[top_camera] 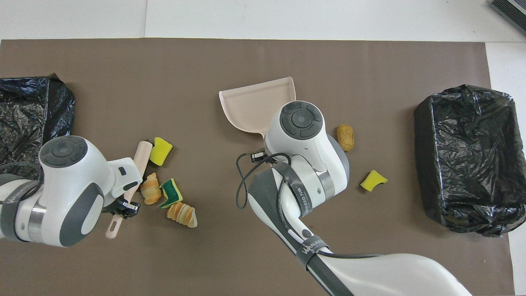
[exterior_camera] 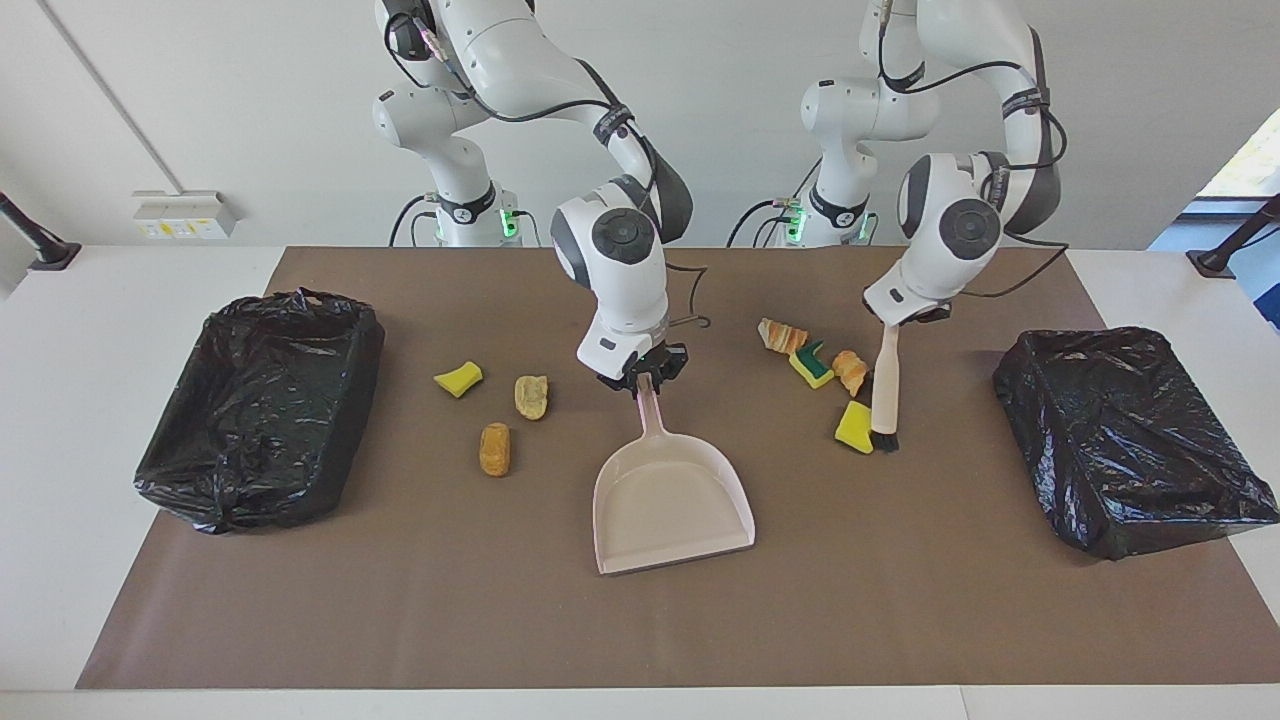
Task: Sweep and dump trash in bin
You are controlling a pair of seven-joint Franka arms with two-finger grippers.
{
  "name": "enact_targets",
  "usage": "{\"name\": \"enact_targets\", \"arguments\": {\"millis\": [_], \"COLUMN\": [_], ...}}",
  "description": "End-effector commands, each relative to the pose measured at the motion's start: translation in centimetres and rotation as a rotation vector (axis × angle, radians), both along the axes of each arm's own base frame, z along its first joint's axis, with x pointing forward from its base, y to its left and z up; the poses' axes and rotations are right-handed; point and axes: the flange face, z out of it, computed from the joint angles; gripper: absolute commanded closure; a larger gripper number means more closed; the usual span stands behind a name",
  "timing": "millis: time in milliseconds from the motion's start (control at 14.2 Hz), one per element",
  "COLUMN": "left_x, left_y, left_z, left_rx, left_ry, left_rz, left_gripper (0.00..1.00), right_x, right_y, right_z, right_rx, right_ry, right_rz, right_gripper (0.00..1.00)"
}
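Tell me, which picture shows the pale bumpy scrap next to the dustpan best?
The facing view: there the pale bumpy scrap lies in plain sight near the dustpan. In the overhead view the right arm covers it completely.

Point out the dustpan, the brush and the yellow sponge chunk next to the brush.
dustpan (exterior_camera: 672, 505), facing view, pan floor.
brush (exterior_camera: 885, 385), facing view, handle.
yellow sponge chunk (exterior_camera: 853, 427), facing view, top face.

facing view: high, across the counter, looking back at both arm bases. overhead view: above the robots' end, steeply down and forward. both share the brown mat, half a turn apart.
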Motion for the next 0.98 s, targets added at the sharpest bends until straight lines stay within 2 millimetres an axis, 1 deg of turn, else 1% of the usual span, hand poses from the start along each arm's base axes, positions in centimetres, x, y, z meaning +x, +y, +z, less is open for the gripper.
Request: {"name": "enact_targets", "arguments": {"millis": [0, 70, 140, 281, 351, 421, 491, 561, 632, 702, 772, 912], "left_x": [-2.1, -2.5, -2.5, -1.3, -0.8, -1.0, -1.9, -2.8, -3.5, -4.4, -5.0, -6.3], "left_y": [-3.7, -5.4, -6.4, -6.1, -5.5, -4.9, -4.4, -3.7, -3.3, -3.0, -2.6, -1.5], "left_z": [-0.2, 0.0, 0.5, 2.9, 4.2, 5.6, 6.7, 7.1, 6.8, 6.3, 5.9, 5.2], "left_rx": [0.023, 0.046, 0.059, 0.057, 0.062, 0.073, 0.091, 0.119, 0.138, 0.15, 0.154, 0.129], "left_ry": [-0.002, -0.019, -0.039, -0.041, -0.033, -0.029, -0.024, -0.013, -0.008, -0.018, -0.031, -0.031], "left_rz": [0.107, 0.132, 0.161, 0.196, 0.215, 0.233, 0.26, 0.304, 0.334, 0.358, 0.38, 0.447], "left_gripper": [1.0, 1.0, 1.0, 1.0, 1.0, 1.0, 1.0, 1.0, 1.0, 1.0, 1.0, 1.0], "right_x": [-1.2, -1.6, -2.5, -4.3, -5.5, -6.4, -7.2, -8.0, -8.5, -8.7, -9.0, -9.7], "right_y": [-2.5, -3.7, -4.7, -5.9, -6.1, -6.3, -6.7, -7.6, -8.5, -9.5, -10.0, -9.9], "right_z": [4.3, 4.8, 4.7, 4.1, 4.0, 3.9, 3.9, 4.1, 4.2, 3.8, 3.3, 3.1], "right_rx": [0.002, 0.003, 0.002, -0.023, -0.057, -0.084, -0.1, -0.1, -0.089, -0.077, -0.067, -0.061], "right_ry": [0.011, 0.019, 0.034, 0.047, 0.044, 0.042, 0.038, 0.04, 0.044, 0.051, 0.049, 0.04], "right_rz": [0.118, 0.155, 0.222, 0.365, 0.46, 0.545, 0.638, 0.731, 0.816, 0.908, 0.99, 1.137], "right_gripper": [1.0, 1.0, 1.0, 1.0, 1.0, 1.0, 1.0, 1.0, 1.0, 1.0, 1.0, 1.0]}}
